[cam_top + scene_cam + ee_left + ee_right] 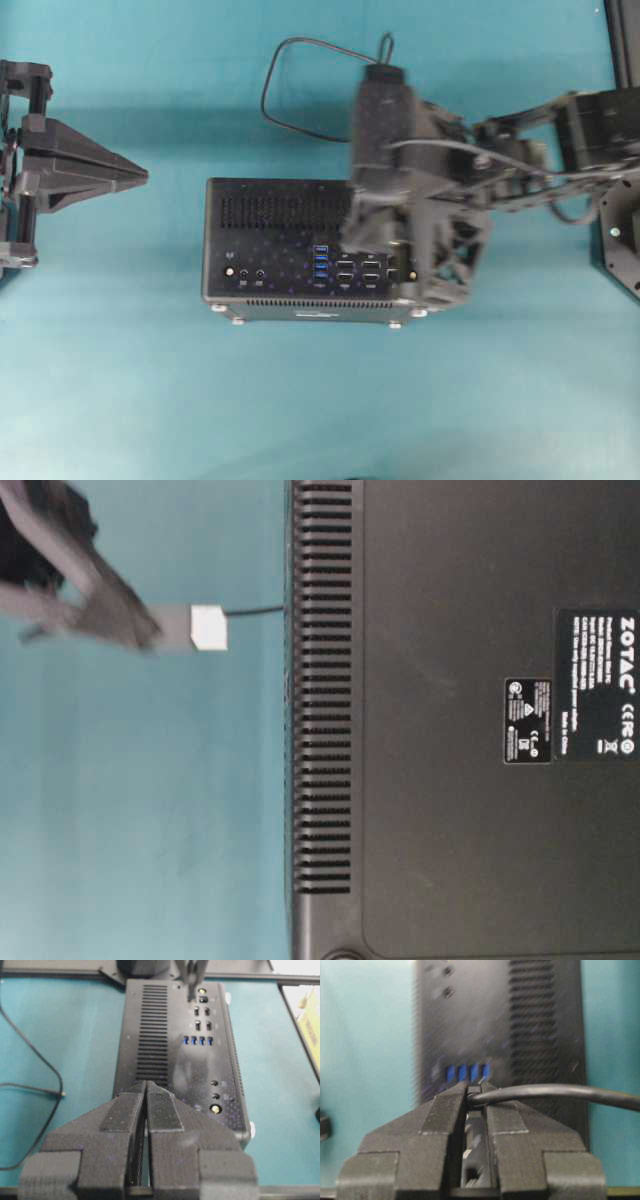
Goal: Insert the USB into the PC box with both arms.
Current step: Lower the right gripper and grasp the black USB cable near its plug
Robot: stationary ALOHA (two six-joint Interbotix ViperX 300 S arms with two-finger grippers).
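The right gripper (475, 1091) was clamped on the USB (555, 1093) plug, poised above the PC box (270, 250) near its blue sockets (467, 1073), the cable trailing behind the box across the teal tabletop (150, 400). The left gripper (146, 1085) sat pressed together, well apart from the box.

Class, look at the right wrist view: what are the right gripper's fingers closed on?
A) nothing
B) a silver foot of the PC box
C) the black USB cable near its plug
C: the right gripper pinches the USB, whose cable runs off to the right, above the PC box.
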